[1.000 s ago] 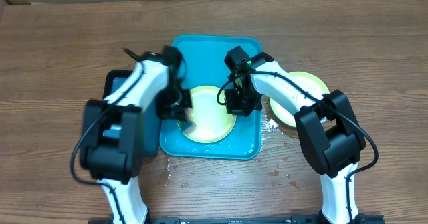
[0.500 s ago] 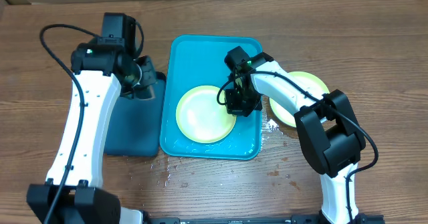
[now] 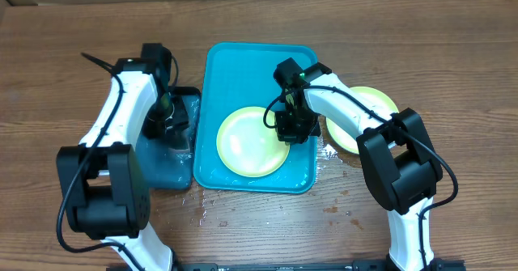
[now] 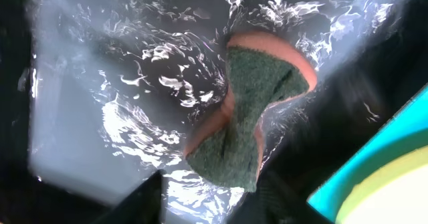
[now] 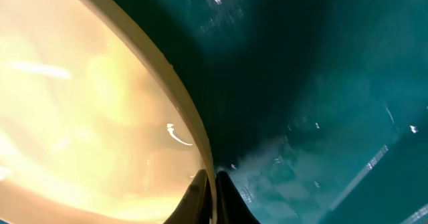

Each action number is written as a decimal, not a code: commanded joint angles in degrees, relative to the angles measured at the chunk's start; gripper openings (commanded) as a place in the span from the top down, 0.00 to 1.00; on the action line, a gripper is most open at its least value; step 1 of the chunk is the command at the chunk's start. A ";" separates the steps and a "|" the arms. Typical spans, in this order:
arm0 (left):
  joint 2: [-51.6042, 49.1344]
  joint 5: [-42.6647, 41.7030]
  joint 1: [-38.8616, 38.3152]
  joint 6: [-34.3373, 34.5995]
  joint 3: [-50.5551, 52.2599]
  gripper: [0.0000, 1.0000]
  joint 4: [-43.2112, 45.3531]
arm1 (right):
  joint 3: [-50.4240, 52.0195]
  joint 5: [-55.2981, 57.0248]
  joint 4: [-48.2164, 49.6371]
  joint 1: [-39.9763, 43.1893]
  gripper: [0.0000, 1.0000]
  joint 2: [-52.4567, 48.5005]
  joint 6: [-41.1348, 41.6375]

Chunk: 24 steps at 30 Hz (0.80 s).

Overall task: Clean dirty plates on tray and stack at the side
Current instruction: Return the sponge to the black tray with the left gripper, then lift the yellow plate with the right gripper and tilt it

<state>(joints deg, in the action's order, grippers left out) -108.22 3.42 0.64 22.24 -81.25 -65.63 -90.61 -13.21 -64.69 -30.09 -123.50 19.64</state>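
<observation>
Black tray [image 3: 162, 167] now holds sponge [image 4: 257, 90]; left jaws parted.

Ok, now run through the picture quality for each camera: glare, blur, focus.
Overhead: sharp and evenly lit, only small wet glints on the table. Left wrist: white glare speckles the water in the black tray around the sponge; the right side is blurred dark. Right wrist: very close, the plate washed out warm and soft, the cyan tray dim teal.

Wooden table [image 3: 453, 52] carries tray [image 3: 243, 65], black tray [image 3: 158, 172], side plate [image 3: 380, 101], seemingly wet patches [image 3: 336, 206].
</observation>
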 commanded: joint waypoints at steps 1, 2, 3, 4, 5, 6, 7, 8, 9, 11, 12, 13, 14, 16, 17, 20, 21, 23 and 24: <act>5.29 -4.07 1.40 -0.42 -3.45 0.12 -1.73 | -3.45 2.86 -2.08 0.00 0.96 0.85 -2.69; 6.80 -4.83 1.77 -0.61 -4.59 0.00 -2.47 | -4.87 3.45 -2.51 -0.22 0.96 1.44 -4.00; 9.20 -5.81 2.34 -0.87 -6.78 0.00 -3.78 | -8.09 5.88 -3.52 -0.81 0.96 2.47 -6.27; 10.69 -6.62 2.58 -1.38 -8.44 0.00 -4.68 | -10.71 8.20 -4.31 -1.46 0.96 2.99 -7.56; 11.93 -7.32 2.80 -1.70 -9.97 0.00 -5.46 | -13.46 10.34 -5.07 -2.21 0.96 3.37 -8.72; 13.68 -7.98 3.02 -1.95 -12.26 0.00 -6.51 | -16.28 12.52 -5.73 -3.02 0.96 3.45 -9.84; 14.95 -8.15 3.10 -1.92 -13.92 0.00 -7.26 | -19.96 15.19 -6.54 -4.13 0.96 3.50 -11.10; 16.48 -8.46 3.10 -1.92 -16.02 0.00 -8.15 | -22.84 17.42 -6.78 -5.20 0.96 3.50 -12.04; 18.01 -8.92 3.08 -1.95 -18.14 0.00 -9.07 | -25.42 19.19 -6.67 -6.29 0.96 3.50 -12.79; 20.61 -10.10 3.08 -1.92 -21.51 0.00 -10.23 | -30.05 22.08 -5.27 -8.70 0.96 3.50 -13.18; 22.05 -11.08 3.08 -1.95 -23.10 0.00 -10.58 | -31.61 22.56 -3.28 -10.12 0.96 3.50 -14.53; 23.43 -12.13 3.08 -1.95 -24.39 0.00 -10.82 | -32.48 22.69 -0.59 -11.58 0.96 3.50 -16.63; 24.76 -12.83 3.08 -1.92 -25.42 0.00 -10.88 | -32.65 22.86 2.47 -13.16 0.96 3.50 -18.84; 27.74 -13.84 3.08 -1.92 -26.75 0.00 -10.86 | -32.50 24.52 7.28 -15.78 0.96 3.41 -21.62; 29.00 -13.81 3.08 -1.92 -27.04 0.00 -10.86 | -32.37 26.34 9.79 -17.22 0.96 3.23 -22.75; 33.44 -13.42 3.08 -2.12 -27.17 0.00 -10.86 | -32.37 33.31 15.98 -21.29 0.96 3.10 -23.17; 34.80 -13.33 3.08 -2.73 -27.17 0.00 -10.86 | -32.37 35.23 17.88 -22.43 0.96 3.10 -23.54; 36.72 -13.29 3.08 -4.11 -27.19 0.00 -10.86 | -32.37 37.94 21.64 -24.79 0.96 3.13 -26.45; 37.70 -13.27 3.08 -4.76 -27.17 0.00 -10.88 | -32.37 39.41 23.47 -26.14 0.96 3.13 -28.33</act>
<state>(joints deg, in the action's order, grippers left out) -73.23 -8.19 3.53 20.45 -107.79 -76.60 -122.08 17.69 -44.36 -53.67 -121.58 -3.09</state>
